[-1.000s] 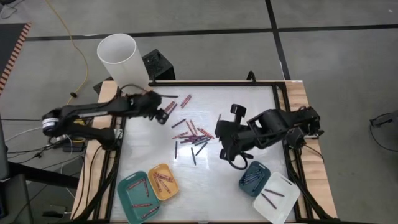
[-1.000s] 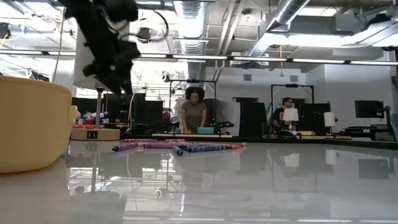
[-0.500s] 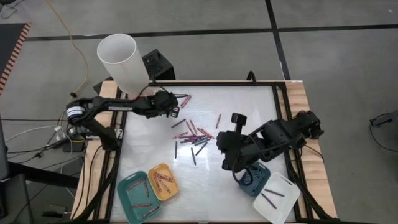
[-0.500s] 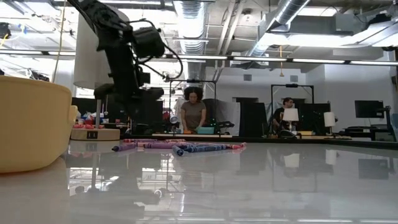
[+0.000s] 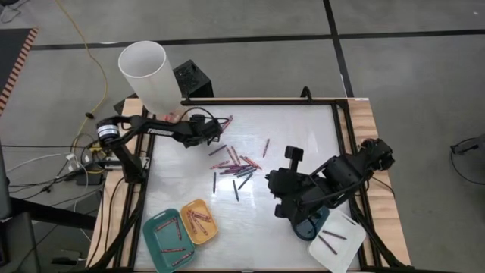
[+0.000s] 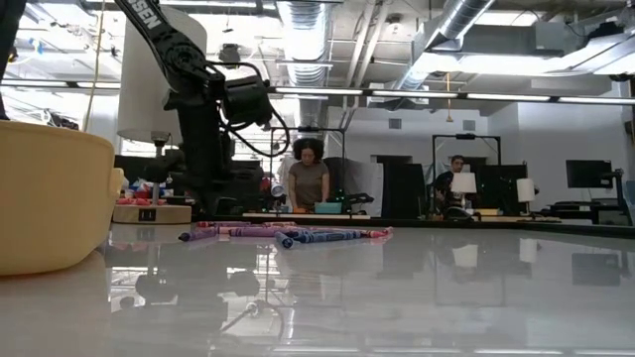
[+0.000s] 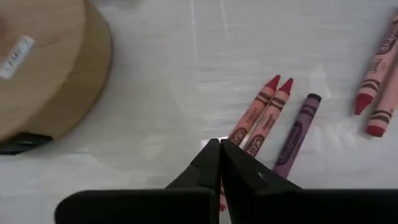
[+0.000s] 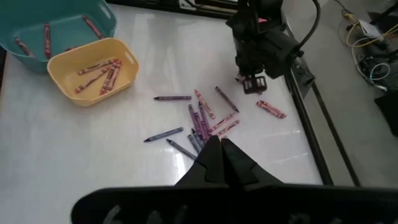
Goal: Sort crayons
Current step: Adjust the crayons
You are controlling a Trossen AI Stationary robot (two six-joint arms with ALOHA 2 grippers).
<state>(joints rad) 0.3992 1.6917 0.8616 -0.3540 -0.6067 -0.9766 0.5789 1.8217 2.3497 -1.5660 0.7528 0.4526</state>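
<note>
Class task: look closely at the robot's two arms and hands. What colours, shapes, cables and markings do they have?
Both arms are dark, almost black, built of chunky jointed segments. The left arm has a silvery ring with an orange band near its base, white lettering on a link in the low view, and black cables looping beside it. Each hand, left hand and right hand, ends in two dark, tapered, wedge-shaped fingers.

White cylinder (image 5: 149,74), teal tray (image 5: 168,241)

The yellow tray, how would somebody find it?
Look at the near-left corner of the white table, away from the tall white tube. The yellow tray sits there holding pinkish-red crayons, touching a bigger teal tray. It's the only yellow one.
</note>
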